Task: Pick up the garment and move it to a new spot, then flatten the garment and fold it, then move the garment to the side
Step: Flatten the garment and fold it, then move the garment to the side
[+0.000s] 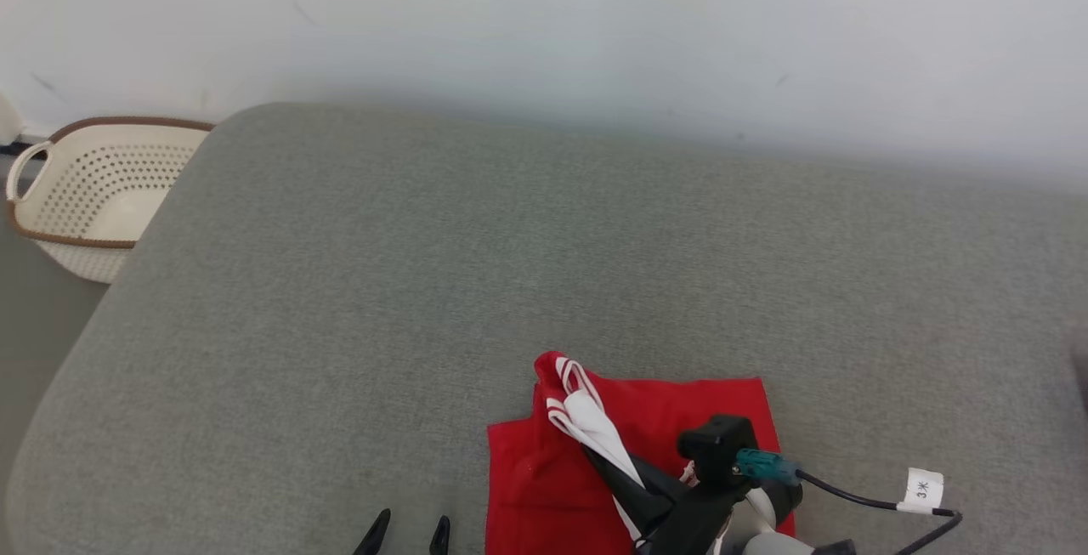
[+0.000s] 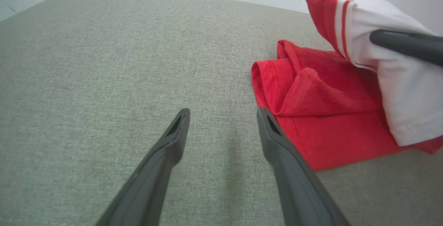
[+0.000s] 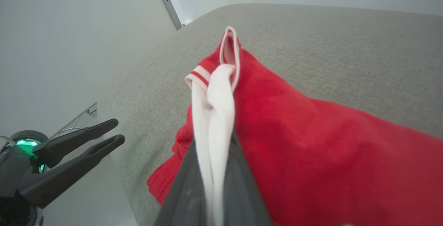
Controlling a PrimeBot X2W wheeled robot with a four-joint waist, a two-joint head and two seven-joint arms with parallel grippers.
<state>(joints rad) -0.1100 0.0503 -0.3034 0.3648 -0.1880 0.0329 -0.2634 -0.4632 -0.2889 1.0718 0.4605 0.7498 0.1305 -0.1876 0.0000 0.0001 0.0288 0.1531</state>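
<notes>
My right gripper point(image 1: 608, 463) pinches the white sleeve of the red garment point(image 1: 535, 478), which lies bottom centre on the grey bench point(image 1: 510, 240). My left gripper point(image 2: 223, 115) hangs spread, just left of it. The cloth looks light and limp, so hems and corners are probably my best holds.

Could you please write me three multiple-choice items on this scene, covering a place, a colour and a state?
1. The basket sits: A in a gripper; B beside the grey surface, far left; C on a shelf.
2. The garment is mostly: A red; B blue; C green.
3. The right gripper is: A open; B shut on nothing; C shut on the garment.
B: it stands off the surface's left edge. A: red cloth, white trim. C: white cloth is pinched between its fingers.
</notes>
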